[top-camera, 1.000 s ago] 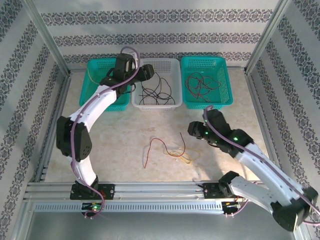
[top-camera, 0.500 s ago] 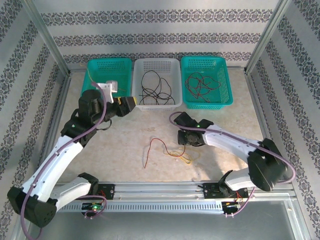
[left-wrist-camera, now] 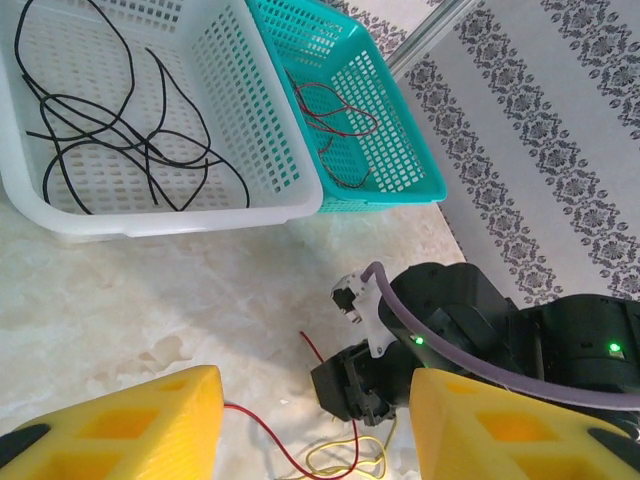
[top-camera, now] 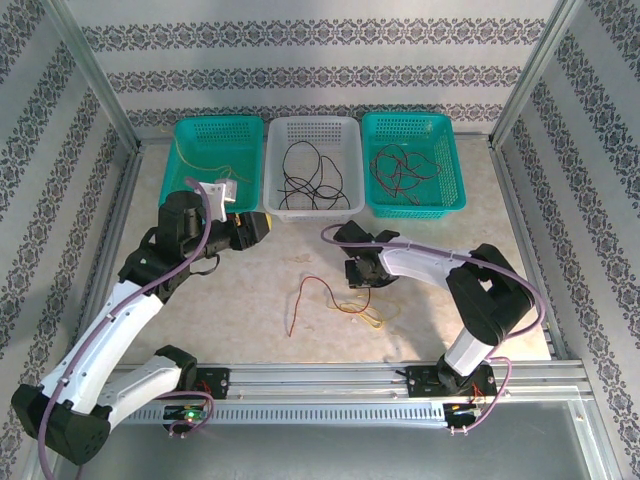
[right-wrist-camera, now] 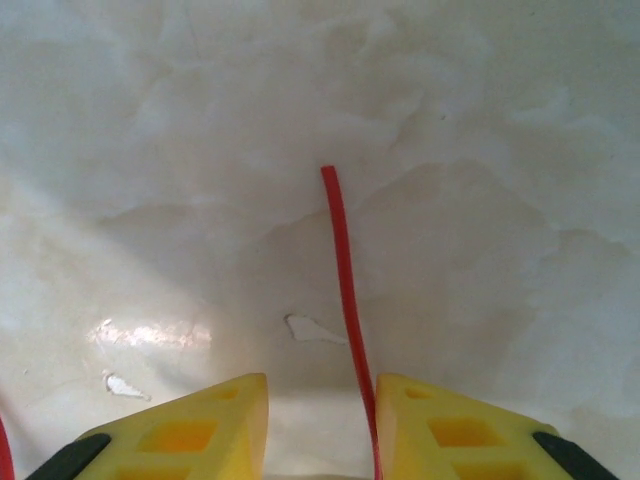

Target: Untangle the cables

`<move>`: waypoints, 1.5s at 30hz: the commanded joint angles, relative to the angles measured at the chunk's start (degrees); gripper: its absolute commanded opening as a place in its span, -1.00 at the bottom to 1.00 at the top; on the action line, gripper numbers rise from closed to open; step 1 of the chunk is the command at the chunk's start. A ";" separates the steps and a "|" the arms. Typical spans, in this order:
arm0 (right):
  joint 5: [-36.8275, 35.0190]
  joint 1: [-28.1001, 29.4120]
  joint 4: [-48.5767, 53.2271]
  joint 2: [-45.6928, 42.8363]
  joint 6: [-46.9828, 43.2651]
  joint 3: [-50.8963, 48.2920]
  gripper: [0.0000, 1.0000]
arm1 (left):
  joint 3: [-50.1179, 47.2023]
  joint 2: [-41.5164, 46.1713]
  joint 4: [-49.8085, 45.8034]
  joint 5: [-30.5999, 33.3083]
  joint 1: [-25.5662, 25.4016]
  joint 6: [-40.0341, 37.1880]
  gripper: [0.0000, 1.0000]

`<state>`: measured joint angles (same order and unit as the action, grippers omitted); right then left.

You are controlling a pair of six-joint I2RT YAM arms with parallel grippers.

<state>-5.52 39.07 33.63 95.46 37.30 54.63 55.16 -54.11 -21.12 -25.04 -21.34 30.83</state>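
A red cable and a yellow cable lie tangled together on the marble table, near its middle. My right gripper is lowered over one free end of the red cable. The wire runs between the yellow fingers, close against the right-hand one, with a clear gap left, so the jaws stand open. My left gripper hovers left of centre, open and empty. In its wrist view the left gripper frames the red cable, the yellow loops and the right gripper.
Three baskets line the back: a teal one at left, a white one holding black cables, and a teal one holding red and dark cables. Aluminium rails border the near edge.
My left arm pulled back from the left teal basket to the table's left-centre. My right arm swung left and down onto the red cable's end, and its jaws narrowed.
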 commanded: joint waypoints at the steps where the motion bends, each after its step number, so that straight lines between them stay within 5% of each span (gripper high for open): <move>1: 1.60 -1.13 -0.38 1.69 0.01 0.39 -0.34 | 0.33 0.38 1.26 -1.33 -0.48 0.23 0.03; 10: 2.64 -1.77 0.45 3.79 -0.20 1.59 -0.99 | -0.62 1.17 1.26 -0.81 -0.48 -0.06 0.05; 17: -2.95 1.87 0.83 -6.98 -0.65 0.14 -1.00 | -0.71 1.02 2.93 -1.91 -0.46 -0.18 0.12; 29: -11.26 7.27 2.74 -32.46 -7.09 10.28 -1.00 | -3.10 -0.30 21.14 -14.69 -1.69 4.98 0.44; 45: -0.26 7.25 -5.89 -36.92 -5.47 21.74 -1.00 | 5.49 -13.87 30.47 -12.19 -19.66 -4.47 0.51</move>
<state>-9.02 46.02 30.63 58.89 30.39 74.50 57.89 -67.16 4.93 -37.36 -39.18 29.45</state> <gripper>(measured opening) 0.048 0.753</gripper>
